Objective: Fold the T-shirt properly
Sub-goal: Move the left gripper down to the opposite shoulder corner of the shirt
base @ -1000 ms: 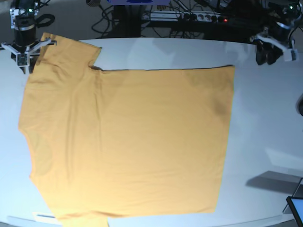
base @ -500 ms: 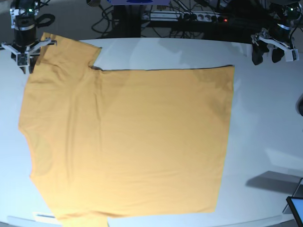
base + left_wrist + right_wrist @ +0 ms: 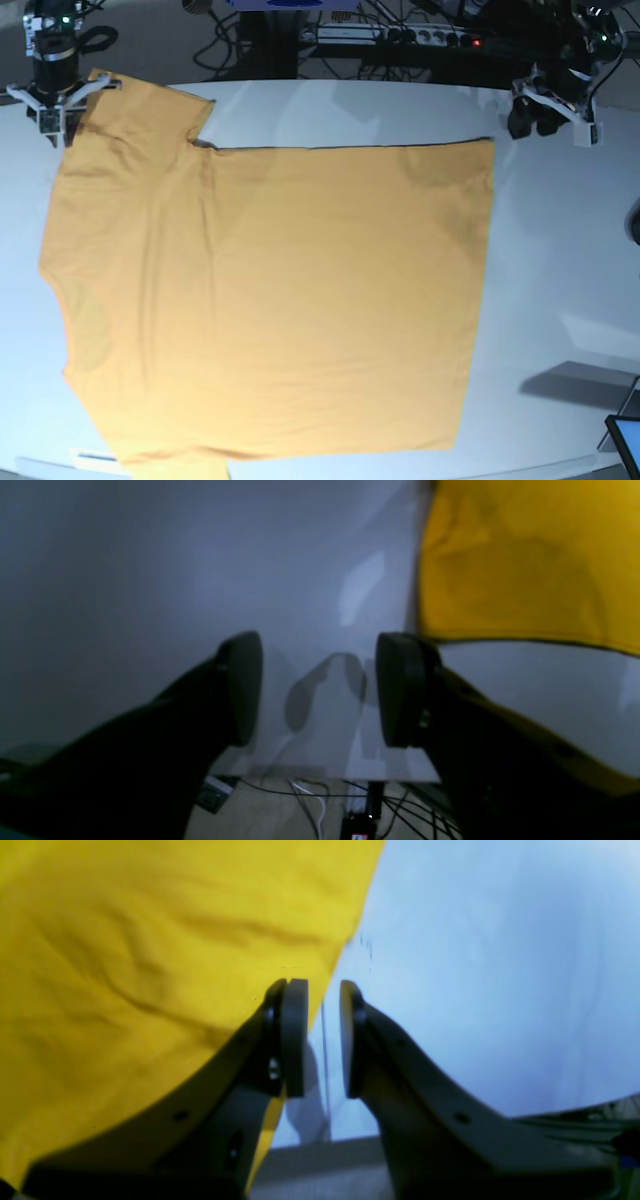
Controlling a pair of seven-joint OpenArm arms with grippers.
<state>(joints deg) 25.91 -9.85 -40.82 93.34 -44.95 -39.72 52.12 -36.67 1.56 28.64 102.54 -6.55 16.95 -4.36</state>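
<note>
The orange-yellow T-shirt (image 3: 270,300) lies spread flat on the white table (image 3: 560,260), one sleeve at the far left. In the base view my left gripper (image 3: 533,125) hovers just right of the shirt's far right corner. Its wrist view shows it open (image 3: 317,690) over bare table, with that corner (image 3: 525,560) up to the right. My right gripper (image 3: 58,112) is at the far left sleeve. In its wrist view the pads (image 3: 295,1037) stand a narrow gap apart, nothing between them, at the T-shirt's edge (image 3: 150,965).
Cables and a power strip (image 3: 420,35) lie behind the table's far edge. A dark screen corner (image 3: 625,440) juts in at the near right. A small white label (image 3: 95,457) lies by the near left edge.
My left gripper has moved left, closer to the shirt's far right corner, its jaws widening then narrowing a little. The right gripper has shifted slightly back. The shirt has not moved.
</note>
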